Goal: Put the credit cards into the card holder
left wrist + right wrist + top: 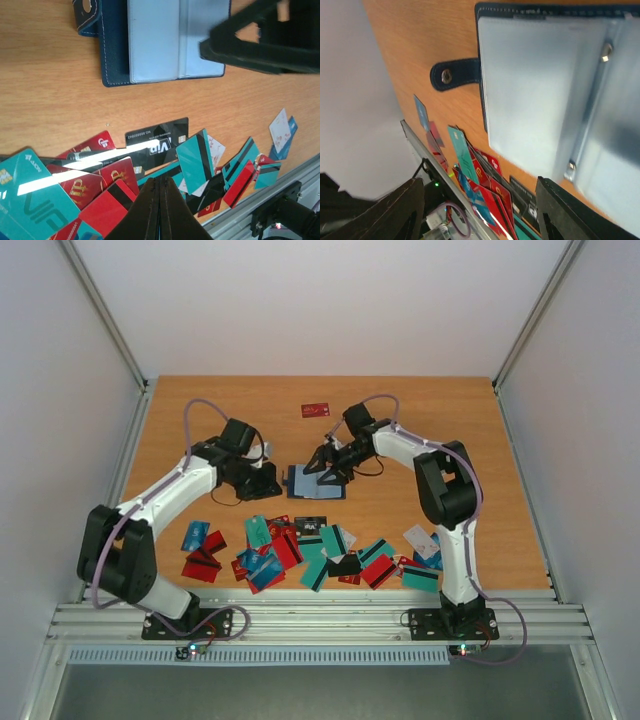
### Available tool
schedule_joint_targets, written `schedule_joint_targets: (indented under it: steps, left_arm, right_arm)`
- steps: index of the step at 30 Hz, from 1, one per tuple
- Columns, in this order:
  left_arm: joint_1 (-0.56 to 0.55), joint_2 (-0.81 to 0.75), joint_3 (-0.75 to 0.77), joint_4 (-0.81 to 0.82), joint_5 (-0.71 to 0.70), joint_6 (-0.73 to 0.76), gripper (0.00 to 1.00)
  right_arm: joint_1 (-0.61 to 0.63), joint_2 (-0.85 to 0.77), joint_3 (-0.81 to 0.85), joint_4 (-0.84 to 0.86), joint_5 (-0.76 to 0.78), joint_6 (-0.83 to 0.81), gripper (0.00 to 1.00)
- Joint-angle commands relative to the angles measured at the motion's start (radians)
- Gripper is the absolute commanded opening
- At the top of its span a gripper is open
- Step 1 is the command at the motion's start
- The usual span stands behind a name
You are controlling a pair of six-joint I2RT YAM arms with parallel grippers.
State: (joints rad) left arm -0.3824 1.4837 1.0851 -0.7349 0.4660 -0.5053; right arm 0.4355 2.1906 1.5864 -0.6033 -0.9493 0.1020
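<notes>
Left gripper point(160, 182) closed, nothing seen between its fingers, beside the holder point(150, 45). The holder lies unfolded mid-table point(450, 440), pockets up, with the right gripper point(318, 468) standing open over it. Step judged as card pick-up: the left jaws would have to be opened and one card singled from the cards point(310, 550) heaped near the front edge — flat, overlapping, likely awkward to grasp — while a red card point(316, 410) lies apart, far side.

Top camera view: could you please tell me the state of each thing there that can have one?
card holder, open flat, pockets facing up.
credit cards, lying loose, overlapping in a heap.
lone red card, lying flat, apart from the heap.
left gripper, shut.
right gripper, open, above the card holder.
</notes>
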Motion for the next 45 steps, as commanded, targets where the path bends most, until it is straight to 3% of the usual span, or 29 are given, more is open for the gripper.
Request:
schedule_joint_targets:
  steps: [1,5,11,15,22,26,31,34,39,45]
  left_arm:
    - [0.000,0.074,0.054,0.065,0.026,0.054,0.03]
    - [-0.016,0.099,0.095,0.007,-0.013,0.102,0.04]
    - [-0.077,0.041,0.044,-0.033,-0.039,0.172,0.13]
    - [-0.176,0.027,-0.026,0.004,-0.014,0.179,0.18]
    - [-0.310,0.061,-0.128,0.130,0.032,0.105,0.18]
    - [-0.346,0.108,-0.130,0.153,0.064,0.100,0.18]
    - [-0.366,0.153,-0.090,0.142,0.074,0.132,0.18]
    - [-0.369,0.136,-0.070,0.097,-0.020,0.145,0.17]
    - [-0.365,-0.035,-0.125,-0.051,-0.267,0.087,0.21]
    - [-0.341,-0.243,-0.298,-0.134,-0.330,-0.033,0.24]
  right_arm:
    - [-0.014,-0.138,-0.067,-0.073,0.091,-0.070,0.62]
    - [-0.029,-0.252,-0.165,-0.108,0.161,-0.126,0.63]
    - [-0.031,-0.466,-0.388,-0.139,0.249,-0.165,0.65]
    - [-0.030,-0.566,-0.528,-0.135,0.267,-0.153,0.66]
    - [-0.030,-0.667,-0.725,-0.058,0.231,-0.086,0.67]
    - [-0.030,-0.706,-0.776,-0.029,0.215,-0.037,0.67]
    - [-0.030,-0.805,-0.783,-0.148,0.299,-0.070,0.68]
    - [-0.030,-0.858,-0.794,-0.187,0.332,-0.077,0.69]
    - [-0.031,-0.895,-0.775,-0.209,0.289,-0.086,0.69]
    - [0.002,-0.911,-0.770,-0.156,0.236,-0.054,0.70]
